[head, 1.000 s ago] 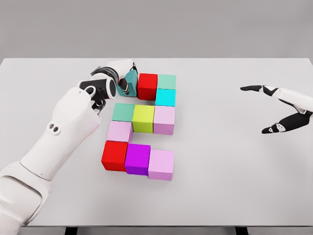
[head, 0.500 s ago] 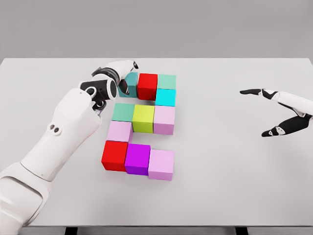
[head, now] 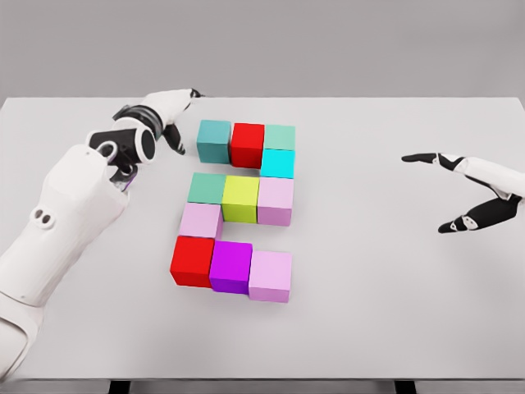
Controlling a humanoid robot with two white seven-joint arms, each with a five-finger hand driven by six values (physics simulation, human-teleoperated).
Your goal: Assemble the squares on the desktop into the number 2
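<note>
Hovering left hand [head: 164, 111]: fingers loose, holding nothing, just left of the teal square [head: 214, 140], apart from it.
Right hand [head: 472, 185]: spread, empty, above the bench [head: 394, 312], well apart from the squares.
Step in hand, judged: retreat; lift clear sideways so no finger nudges the top row.
Squares: eleven coloured cubes touching, mid-bench, left of centre.
Figure: teal, red square [head: 247, 144], green on top; cyan below; three-cube middle; pink link; red, purple, pink base. Reads as a 2.
</note>
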